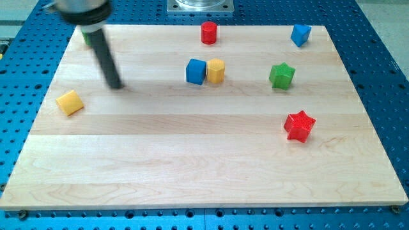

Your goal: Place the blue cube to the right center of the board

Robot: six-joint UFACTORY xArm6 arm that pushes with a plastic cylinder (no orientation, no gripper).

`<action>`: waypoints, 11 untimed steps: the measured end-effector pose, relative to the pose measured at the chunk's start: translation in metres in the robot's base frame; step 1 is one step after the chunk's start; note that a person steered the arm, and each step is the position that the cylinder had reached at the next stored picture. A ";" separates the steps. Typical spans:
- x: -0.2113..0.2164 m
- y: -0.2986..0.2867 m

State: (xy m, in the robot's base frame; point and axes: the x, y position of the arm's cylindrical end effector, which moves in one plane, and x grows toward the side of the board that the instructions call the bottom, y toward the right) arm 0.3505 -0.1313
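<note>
The blue cube [196, 71] sits on the wooden board [192, 160] above its centre, touching a yellow block [216, 70] on its right. My tip [115, 85] is at the view's left, well left of the blue cube and up-right of a yellow cube [69, 102]. The rod leans up to the view's top left.
A red cylinder [209, 32] stands near the top edge. A second blue block [300, 34] is at the top right. A green star [282, 75] and a red star [300, 125] are on the right side. A green block [85, 37] is partly hidden behind the rod.
</note>
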 end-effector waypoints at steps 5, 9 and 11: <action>0.090 0.205; 0.076 0.248; 0.076 0.334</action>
